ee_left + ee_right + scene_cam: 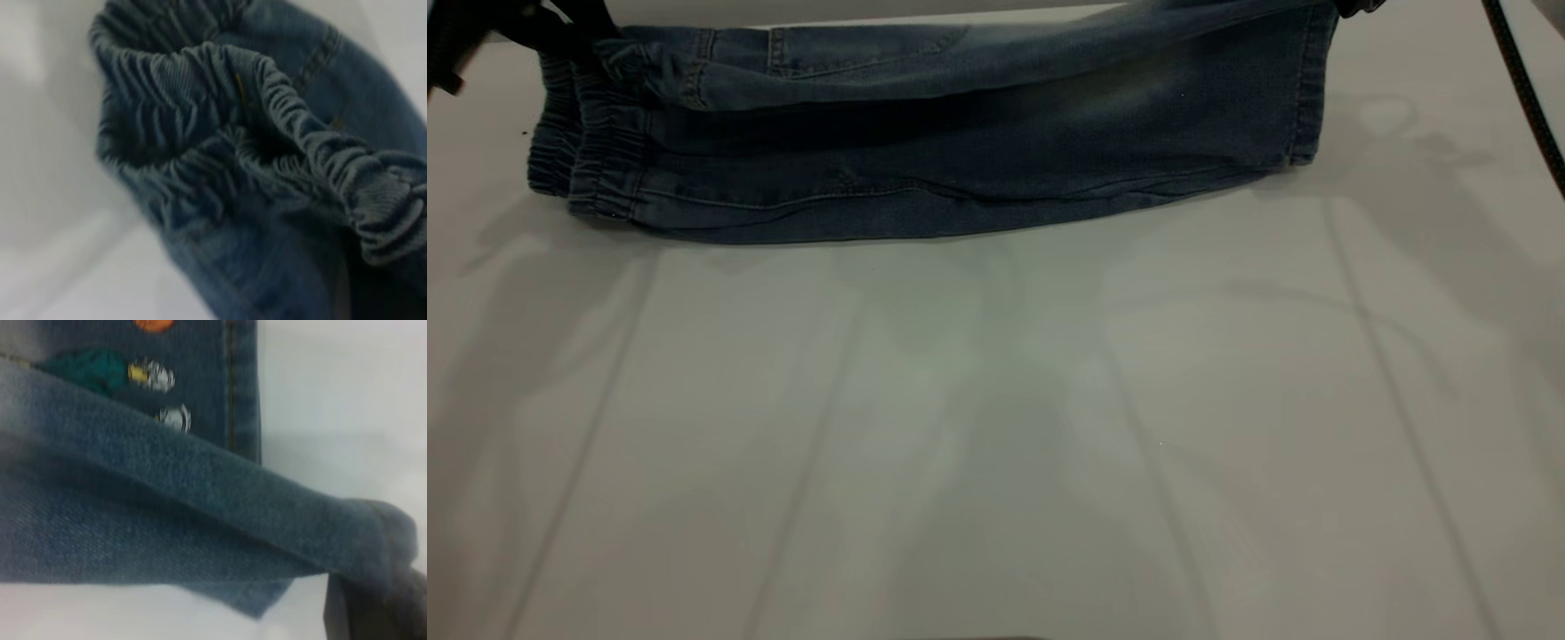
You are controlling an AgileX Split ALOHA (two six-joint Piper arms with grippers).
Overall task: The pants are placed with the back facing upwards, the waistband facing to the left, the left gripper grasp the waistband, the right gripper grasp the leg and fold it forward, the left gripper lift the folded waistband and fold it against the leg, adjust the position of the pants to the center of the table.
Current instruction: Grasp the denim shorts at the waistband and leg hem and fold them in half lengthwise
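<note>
White table (996,427) fills the exterior view, bare across the near and middle part, crossed by faint streaks and shadows. Pants (960,142) lie along the far edge, stretched crosswise, waistband (600,151) at the left, leg hems at the right. Upper layer is raised off the lower one along its whole length, hanging between the two ends; a stitched pocket shows on it near the waistband. Lower layer rests flat on the table.

Left gripper (560,31) at the far left corner, black, clamped on the bunched top of the waistband and holding it up. Left wrist view: ruched elastic pulled into a pinched knot at one side.

Right gripper (1356,7) barely enters at the far right, at the lifted leg (1227,27) hem. Right wrist view: hem corner squeezed in a dark finger (363,613); cartoon print (157,377) on the layer beneath.
</note>
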